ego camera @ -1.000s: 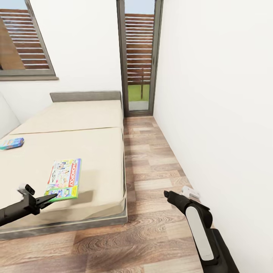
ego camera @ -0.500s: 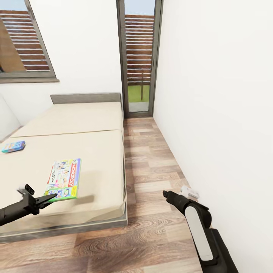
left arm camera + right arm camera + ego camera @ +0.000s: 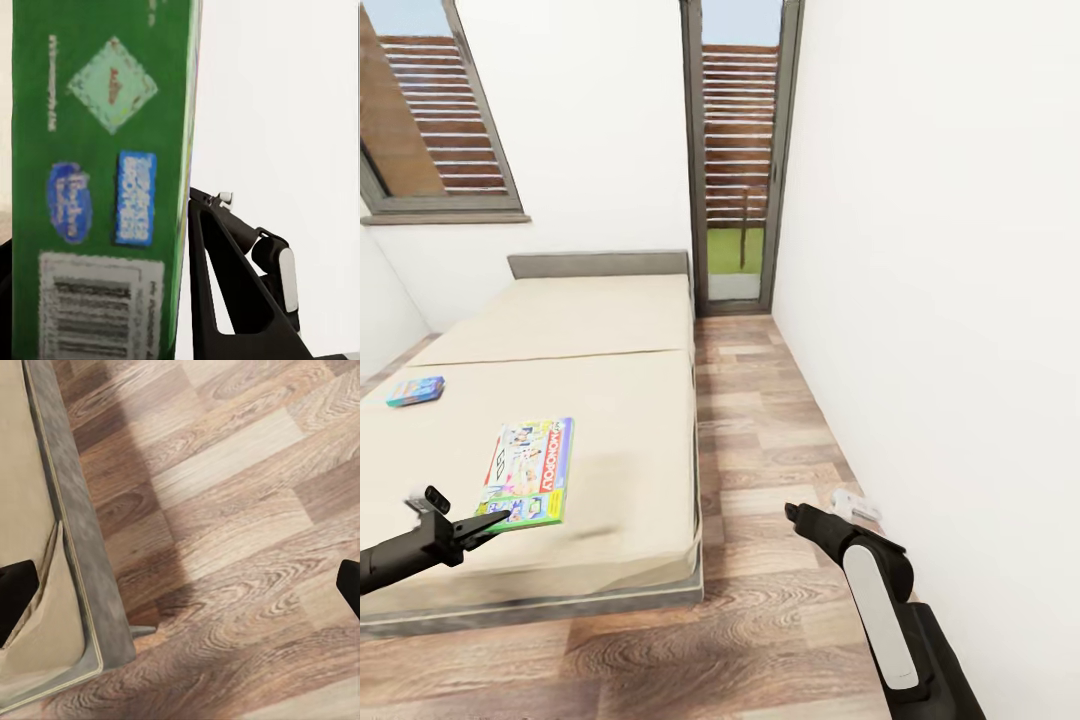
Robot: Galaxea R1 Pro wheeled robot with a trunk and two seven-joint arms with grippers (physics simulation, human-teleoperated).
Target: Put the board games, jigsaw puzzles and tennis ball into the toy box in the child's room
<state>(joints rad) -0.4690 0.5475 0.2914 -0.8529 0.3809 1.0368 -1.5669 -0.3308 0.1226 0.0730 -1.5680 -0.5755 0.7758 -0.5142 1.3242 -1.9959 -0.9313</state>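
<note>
A white board game (image 3: pixel 532 468) with multicoloured edges hangs just above the cream bed (image 3: pixel 620 400), casting a shadow on the mattress. My left gripper (image 3: pixel 500 518) is shut on its near edge. In the left wrist view the box's green side (image 3: pixel 97 180) lies against one black finger (image 3: pixel 225 285). A small teal-blue board game (image 3: pixel 415 390) lies flat on the bed's far left. My right gripper (image 3: pixel 792 512) hovers over the wood floor beside the bed, open, with nothing between its fingertips (image 3: pixel 15 600).
The dark grey bed frame (image 3: pixel 75 532) runs along a strip of plank floor (image 3: pixel 760 420). A white wall (image 3: pixel 940 300) closes that strip on the right. A tall glass door (image 3: pixel 735 150) stands at its far end, and a window (image 3: pixel 440 110) is above the bed.
The whole head view has shifted, so the camera moved: bed, window and door sit slightly further right. The held board game and both arms keep their place in the picture.
</note>
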